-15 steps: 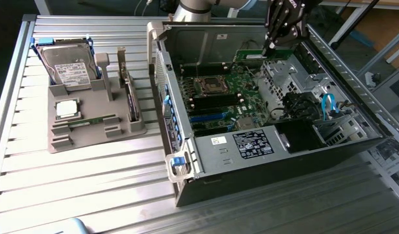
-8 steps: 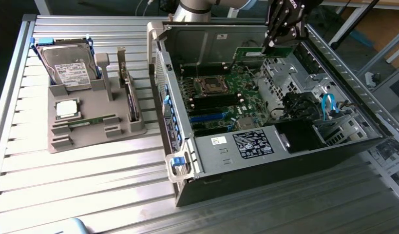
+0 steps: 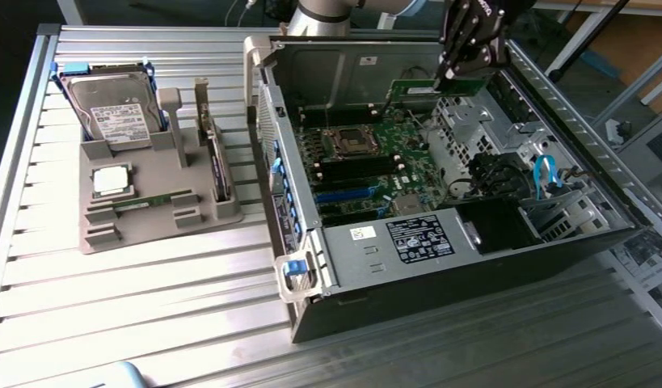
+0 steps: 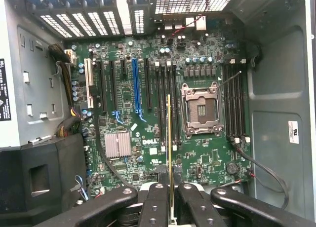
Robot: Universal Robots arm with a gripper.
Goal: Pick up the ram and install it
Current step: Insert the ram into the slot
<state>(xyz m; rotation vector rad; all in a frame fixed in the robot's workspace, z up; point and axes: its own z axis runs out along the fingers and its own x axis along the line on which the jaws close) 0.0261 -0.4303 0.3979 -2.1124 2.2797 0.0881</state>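
My gripper (image 3: 452,79) is shut on the ram (image 3: 417,87), a thin green stick held on edge above the far part of the open computer case (image 3: 417,250). In the wrist view the ram (image 4: 169,138) appears edge-on, clamped between the black fingers (image 4: 157,203). It hangs in the air above the motherboard (image 4: 123,103), roughly in line with the long black memory slots (image 4: 165,101) beside the empty processor socket (image 4: 200,108). It touches no slot.
On the exterior view's left a grey holder (image 3: 201,218) carries a hard drive (image 3: 115,113), a silver processor chip (image 3: 111,179) and a small green board (image 3: 147,202). Case walls, a drive cage (image 3: 471,121), a black power supply (image 3: 503,222) and cables surround the motherboard.
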